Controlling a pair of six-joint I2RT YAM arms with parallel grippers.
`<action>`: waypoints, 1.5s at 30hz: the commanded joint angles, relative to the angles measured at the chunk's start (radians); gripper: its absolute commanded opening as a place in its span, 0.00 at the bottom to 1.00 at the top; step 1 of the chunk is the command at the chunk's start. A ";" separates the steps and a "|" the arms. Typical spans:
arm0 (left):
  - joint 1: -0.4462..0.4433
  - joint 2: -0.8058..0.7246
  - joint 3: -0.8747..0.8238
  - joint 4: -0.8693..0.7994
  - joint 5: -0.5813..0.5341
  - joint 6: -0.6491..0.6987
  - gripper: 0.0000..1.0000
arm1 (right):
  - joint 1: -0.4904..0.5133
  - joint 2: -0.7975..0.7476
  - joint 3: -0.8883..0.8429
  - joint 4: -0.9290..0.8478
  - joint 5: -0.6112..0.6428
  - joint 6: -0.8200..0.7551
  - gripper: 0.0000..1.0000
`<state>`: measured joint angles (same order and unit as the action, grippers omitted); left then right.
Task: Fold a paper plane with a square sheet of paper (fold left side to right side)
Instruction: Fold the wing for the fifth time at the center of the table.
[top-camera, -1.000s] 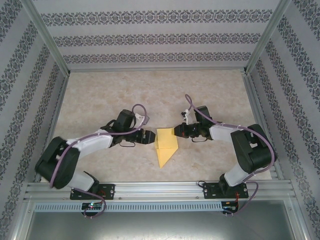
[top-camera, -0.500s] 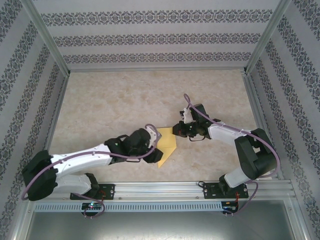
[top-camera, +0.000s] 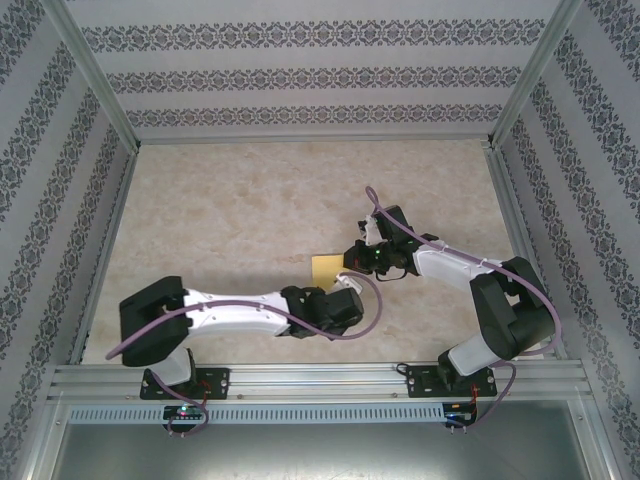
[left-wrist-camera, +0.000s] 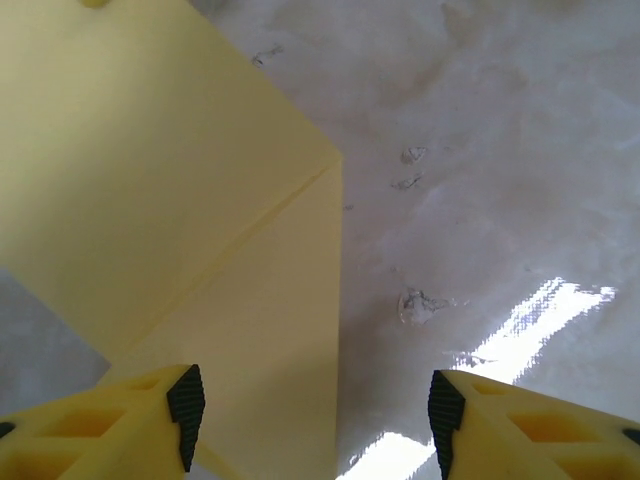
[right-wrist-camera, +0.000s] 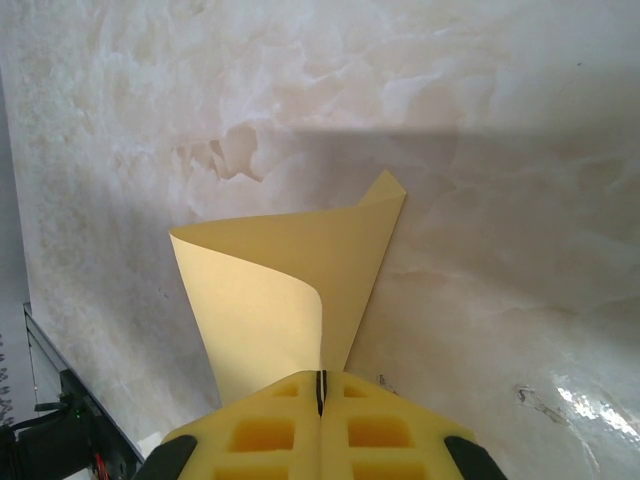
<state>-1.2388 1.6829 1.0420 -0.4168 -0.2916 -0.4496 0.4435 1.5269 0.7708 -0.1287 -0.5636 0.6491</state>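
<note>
The yellow sheet of paper (top-camera: 327, 268) lies mid-table, folded into layers with a diagonal crease (left-wrist-camera: 250, 225). Its near part is hidden under my left arm in the top view. My left gripper (top-camera: 340, 292) hovers just above the paper's near end, open. One finger (left-wrist-camera: 186, 402) is over the paper and the other (left-wrist-camera: 444, 415) over bare table, with nothing between them (left-wrist-camera: 315, 412). My right gripper (top-camera: 353, 262) is shut on the paper's right edge (right-wrist-camera: 321, 382). The sheet (right-wrist-camera: 275, 290) curls upward from that pinch.
The marble-patterned tabletop (top-camera: 230, 210) stretches away on the far and left sides. Aluminium frame rails (top-camera: 300, 378) and patterned walls (top-camera: 310, 80) box it in. My left arm (top-camera: 240, 310) lies across the near strip in front of the paper.
My left arm has swung from the paper's left side round to its near end, covering the pointed tip, and its jaws widened slightly. The right gripper has kept its pinch, shifting slightly.
</note>
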 joint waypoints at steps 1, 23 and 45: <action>-0.034 0.075 0.059 -0.130 -0.131 -0.029 0.64 | 0.014 -0.002 0.026 -0.017 0.013 0.007 0.01; -0.049 0.186 0.123 -0.196 -0.206 -0.067 0.35 | 0.014 0.031 0.049 -0.038 0.011 -0.012 0.01; -0.014 0.119 0.067 -0.121 -0.146 -0.081 0.11 | -0.032 -0.140 0.011 -0.012 0.078 -0.049 0.36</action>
<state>-1.2671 1.8484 1.1309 -0.5610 -0.4606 -0.5247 0.4335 1.4845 0.7959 -0.1596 -0.5320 0.6224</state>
